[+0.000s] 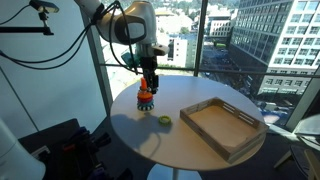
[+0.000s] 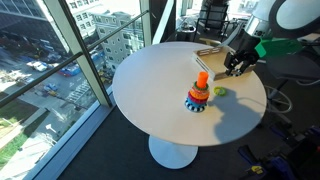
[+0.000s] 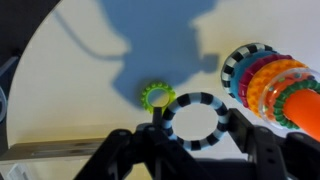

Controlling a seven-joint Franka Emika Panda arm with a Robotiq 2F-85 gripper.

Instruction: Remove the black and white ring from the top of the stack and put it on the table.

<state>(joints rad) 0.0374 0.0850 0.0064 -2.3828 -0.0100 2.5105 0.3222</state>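
My gripper (image 3: 198, 128) is shut on the black and white ring (image 3: 197, 99), a striped ring held by its sides between the two fingers, above the white table (image 3: 80, 80). The stack (image 3: 275, 85) of orange, yellow and pink rings on a striped base is close to the right of the held ring. In both exterior views the gripper (image 1: 150, 80) (image 2: 237, 66) hangs near the stack (image 1: 146, 97) (image 2: 198, 96); the held ring is too small to make out there.
A small yellow-green ring (image 3: 156, 96) lies on the table (image 1: 150, 140) beside the stack, also in both exterior views (image 1: 165, 121) (image 2: 220, 91). A rectangular wooden tray (image 1: 222, 125) takes up one side of the table. Windows surround the table (image 2: 150, 90).
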